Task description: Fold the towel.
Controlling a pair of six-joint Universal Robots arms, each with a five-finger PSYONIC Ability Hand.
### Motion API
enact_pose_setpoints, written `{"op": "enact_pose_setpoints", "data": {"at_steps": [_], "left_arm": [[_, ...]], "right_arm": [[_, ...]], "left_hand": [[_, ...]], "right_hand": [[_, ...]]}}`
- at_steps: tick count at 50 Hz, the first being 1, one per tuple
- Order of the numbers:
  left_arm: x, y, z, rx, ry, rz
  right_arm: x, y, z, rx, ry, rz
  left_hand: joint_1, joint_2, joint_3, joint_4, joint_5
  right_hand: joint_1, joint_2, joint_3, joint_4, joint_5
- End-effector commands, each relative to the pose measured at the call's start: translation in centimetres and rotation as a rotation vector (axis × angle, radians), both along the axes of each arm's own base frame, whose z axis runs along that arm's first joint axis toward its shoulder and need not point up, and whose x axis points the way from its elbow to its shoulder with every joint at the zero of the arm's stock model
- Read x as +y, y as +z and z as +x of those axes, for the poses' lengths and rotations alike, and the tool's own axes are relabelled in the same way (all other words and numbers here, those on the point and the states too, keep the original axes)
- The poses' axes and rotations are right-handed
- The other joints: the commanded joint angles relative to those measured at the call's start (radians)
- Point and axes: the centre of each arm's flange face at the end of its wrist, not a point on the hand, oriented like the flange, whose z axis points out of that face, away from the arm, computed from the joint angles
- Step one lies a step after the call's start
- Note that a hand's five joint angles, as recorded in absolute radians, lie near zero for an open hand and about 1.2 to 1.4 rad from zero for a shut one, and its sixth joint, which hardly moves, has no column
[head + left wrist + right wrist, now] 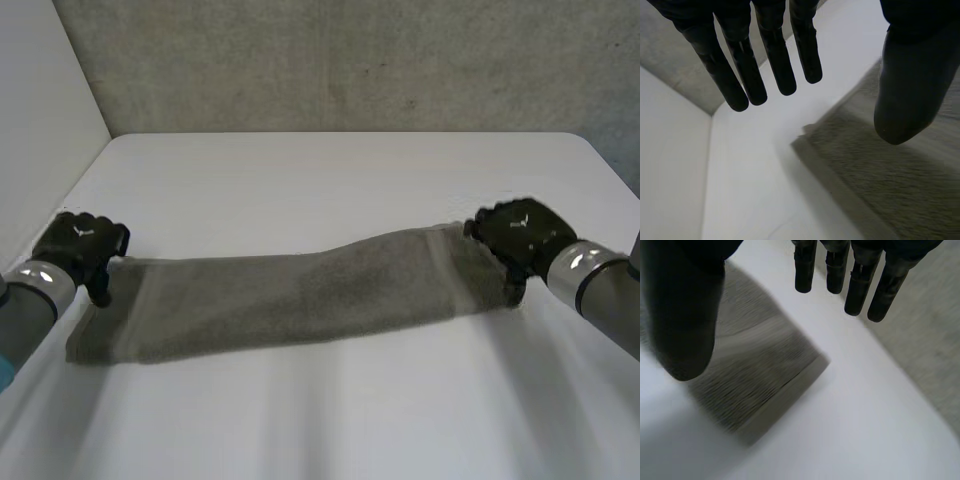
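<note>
The left hand (pixel 80 243) and right hand (pixel 522 237) are black with small white marks on their backs, joined by shiny silver cuffs (pixel 572 266) to grey arms (pixel 612 306).

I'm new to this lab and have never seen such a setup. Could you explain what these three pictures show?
This is a two-armed robot at a white table. The wide picture comes from a camera between and behind the arms, looking down. The other two come from a camera on each wrist, looking along that hand's palm. A long, narrow grey terry towel lies on the table. The black left hand is at one short end and the black right hand at the other. In both wrist pictures the fingers are straight, apart from the thumb and above the towel, so nothing is held.
</note>
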Motion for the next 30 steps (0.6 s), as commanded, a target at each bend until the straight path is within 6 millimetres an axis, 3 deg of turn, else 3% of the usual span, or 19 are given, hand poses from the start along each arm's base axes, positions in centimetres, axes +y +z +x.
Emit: {"op": "enact_pose_setpoints", "data": {"at_steps": [1, 18, 20, 21, 23, 30], "left_arm": [[3.0, -1.5, -0.5, 0.024, -0.075, 0.081], [4.2, -3.2, -0.2, 0.031, -0.068, 0.139], [4.2, -3.2, -0.3, 0.031, -0.071, 0.132], [4.1, -3.1, -0.3, 0.030, -0.074, 0.123], [4.0, -2.9, -0.4, 0.030, -0.076, 0.109], [3.7, -2.4, -0.4, 0.030, -0.074, 0.083]], "right_arm": [[-0.2, -2.1, -1.1, 0.018, -0.024, 0.062], [-2.8, -7.0, -0.4, 0.017, -0.013, 0.047], [-3.2, -7.8, -0.3, 0.023, -0.018, 0.058], [-3.2, -7.8, -0.3, 0.023, -0.018, 0.058], [-3.8, -8.0, -0.7, 0.037, -0.035, 0.053], [-4.6, -7.4, -2.1, 0.063, -0.116, 0.037]], "left_hand": [[-0.061, -0.064, -0.061, -0.061, -0.240], [-0.064, -0.067, -0.064, -0.064, -0.243], [-0.064, -0.067, -0.064, -0.064, -0.243], [-0.064, -0.067, -0.064, -0.064, -0.243], [-0.064, -0.067, -0.064, -0.064, -0.243], [-0.070, -0.072, -0.070, -0.070, -0.249]], "right_hand": [[0.039, 0.051, 0.044, 0.046, 0.028], [0.265, 0.277, 0.270, 0.272, 0.254], [0.493, 0.504, 0.497, 0.500, 0.481], [0.494, 0.506, 0.499, 0.501, 0.483], [1.083, 1.095, 1.088, 1.090, 1.072], [1.086, 1.098, 1.091, 1.093, 1.075]]}}
